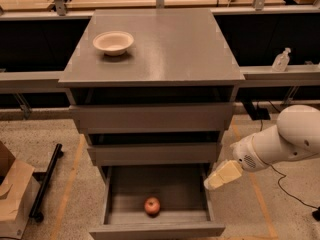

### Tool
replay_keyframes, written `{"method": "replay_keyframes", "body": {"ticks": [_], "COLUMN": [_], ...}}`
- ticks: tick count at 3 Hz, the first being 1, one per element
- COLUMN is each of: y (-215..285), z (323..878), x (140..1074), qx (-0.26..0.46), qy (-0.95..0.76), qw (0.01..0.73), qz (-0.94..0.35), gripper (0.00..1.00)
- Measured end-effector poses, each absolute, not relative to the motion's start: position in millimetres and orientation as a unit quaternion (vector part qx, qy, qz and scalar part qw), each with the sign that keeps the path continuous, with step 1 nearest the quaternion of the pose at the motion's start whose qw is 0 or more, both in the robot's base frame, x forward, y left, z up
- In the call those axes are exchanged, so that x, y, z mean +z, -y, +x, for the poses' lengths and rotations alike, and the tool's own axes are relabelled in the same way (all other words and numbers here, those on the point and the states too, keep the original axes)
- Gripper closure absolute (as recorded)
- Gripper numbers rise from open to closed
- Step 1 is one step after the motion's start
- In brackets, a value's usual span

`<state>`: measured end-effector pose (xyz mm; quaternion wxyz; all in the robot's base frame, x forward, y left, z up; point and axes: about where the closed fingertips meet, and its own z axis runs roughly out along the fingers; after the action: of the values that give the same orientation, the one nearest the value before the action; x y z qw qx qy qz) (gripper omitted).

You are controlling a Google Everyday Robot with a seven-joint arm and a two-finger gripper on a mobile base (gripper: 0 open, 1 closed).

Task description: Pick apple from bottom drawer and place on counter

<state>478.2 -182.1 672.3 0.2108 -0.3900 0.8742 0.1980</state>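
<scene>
A small red-orange apple lies on the floor of the open bottom drawer, near its front wall. The drawer is pulled out at the foot of the grey cabinet. The counter is the cabinet's flat grey top. My gripper hangs over the drawer's right wall, to the right of the apple and above it, with nothing seen in it. The white arm reaches in from the right.
A shallow white bowl sits on the counter's left rear. A cardboard box and a black bar lie on the floor at left. A clear bottle stands on the ledge at right. Cables run across the floor at right.
</scene>
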Motion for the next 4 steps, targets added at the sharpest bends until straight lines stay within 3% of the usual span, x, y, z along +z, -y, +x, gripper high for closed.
{"method": "replay_keyframes", "body": {"ticks": [2,4], "y": [170,128], "z": [493,541], "x": [634,518], "qx": [0.204,0.231], "qy": [-0.88,-0.895], "qw": [0.209,0.216], "qz": [-0.375,-0.315], "gripper": [0.0,0.0]}}
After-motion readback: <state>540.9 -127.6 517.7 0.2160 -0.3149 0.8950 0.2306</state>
